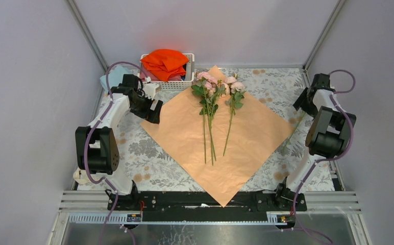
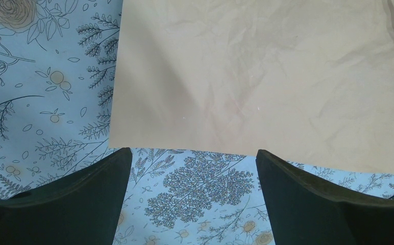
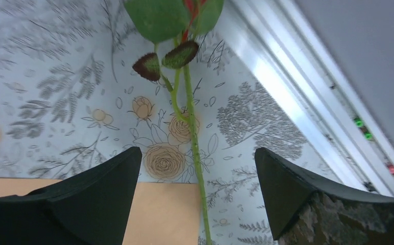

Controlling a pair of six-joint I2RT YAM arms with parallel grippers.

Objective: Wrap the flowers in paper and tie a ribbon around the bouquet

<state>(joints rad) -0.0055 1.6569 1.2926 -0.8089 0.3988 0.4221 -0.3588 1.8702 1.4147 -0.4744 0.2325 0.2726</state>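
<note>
The step in hand looks like laying out the flowers; wrapping has not begun. The paper lies flat, peach face up, turned as a diamond in the middle of the surface, with one corner at the near edge and one reaching the basket at the far edge. The flowers lie on it in two small groups just beside each other, blooms at the paper's far corner and stems pointing to the near one. No ribbon shows in any view.

The left gripper hovers over the paper's left corner, jaws wide apart and holding nothing. The right gripper is near the surface's right edge, beyond the paper's right corner, also spread wide. One more stem with green leaves runs between its fingers without being gripped, crossing the paper's corner. It rests on the surface.

The next move probably calls for getting that stem in beside the others, blooms level. A corner of the thin sheet can then be pinched and folded over the stems without dragging them.
</note>
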